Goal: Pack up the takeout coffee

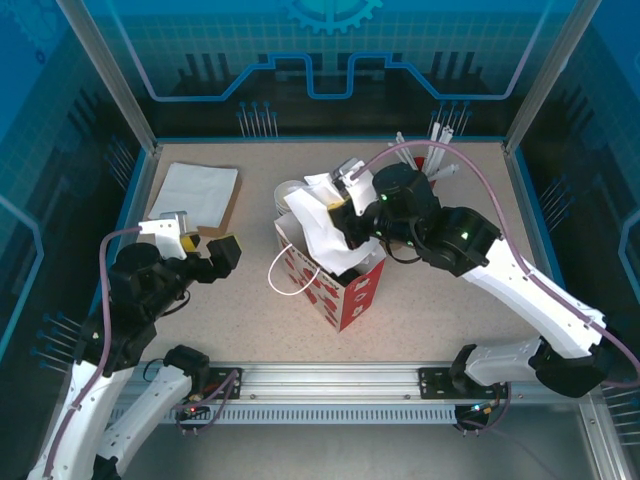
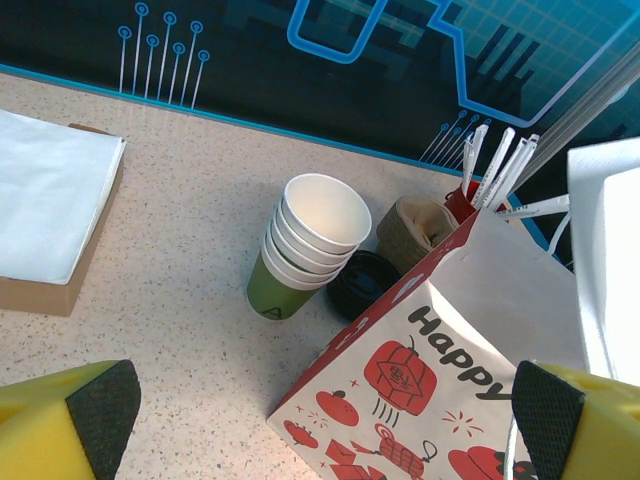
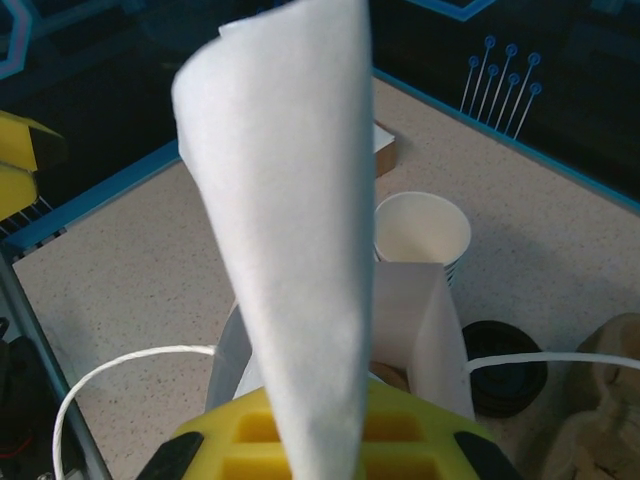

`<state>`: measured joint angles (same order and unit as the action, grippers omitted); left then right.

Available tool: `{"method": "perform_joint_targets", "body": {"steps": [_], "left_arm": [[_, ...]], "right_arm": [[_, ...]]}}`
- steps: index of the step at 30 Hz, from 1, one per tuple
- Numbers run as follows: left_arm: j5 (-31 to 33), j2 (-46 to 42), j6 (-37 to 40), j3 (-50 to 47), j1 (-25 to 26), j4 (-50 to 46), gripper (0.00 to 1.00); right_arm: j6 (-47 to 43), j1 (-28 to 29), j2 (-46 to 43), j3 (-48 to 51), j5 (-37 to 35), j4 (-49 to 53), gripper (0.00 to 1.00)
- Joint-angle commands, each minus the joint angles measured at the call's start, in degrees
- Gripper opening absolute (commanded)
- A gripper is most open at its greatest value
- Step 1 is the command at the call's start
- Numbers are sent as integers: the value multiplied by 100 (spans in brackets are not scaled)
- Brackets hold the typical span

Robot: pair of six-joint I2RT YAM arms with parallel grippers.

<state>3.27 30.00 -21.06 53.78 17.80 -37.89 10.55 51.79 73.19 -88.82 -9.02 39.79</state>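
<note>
takeout coffee: lidded cup not made out, perhaps inside paper bag [image 1: 345, 285]; black lid [image 2: 360, 285] on bench [image 2: 200, 200] beside cup stack [image 2: 305, 245] | likely light, thin-walled, crushable: take mid-wall, upright | left gripper [image 1: 210, 248] jaws apart | right gripper [image 3: 320, 440] jaws clamped on white napkin [image 3: 290, 200] over bag

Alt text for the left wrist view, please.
A red-and-white printed paper bag stands on a speckled table, framed by the left gripper's wide-open jaws. Behind it: stacked green-and-white cups, a black lid, straws.

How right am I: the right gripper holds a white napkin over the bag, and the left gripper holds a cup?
The left gripper holds nothing, jaws open, per the left wrist view; the right gripper holds the white napkin over the bag.
</note>
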Motion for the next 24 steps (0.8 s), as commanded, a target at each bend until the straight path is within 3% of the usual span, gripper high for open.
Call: {"method": "perform_joint_targets", "body": {"steps": [1,24], "left_arm": [[95,-21,-48,-55,30,45,99],[69,70,-74,-17,30,102,99]], "right_arm": [[183,170,27,114,5,-156,0],[528,411,490,530,-54,162,0]]}}
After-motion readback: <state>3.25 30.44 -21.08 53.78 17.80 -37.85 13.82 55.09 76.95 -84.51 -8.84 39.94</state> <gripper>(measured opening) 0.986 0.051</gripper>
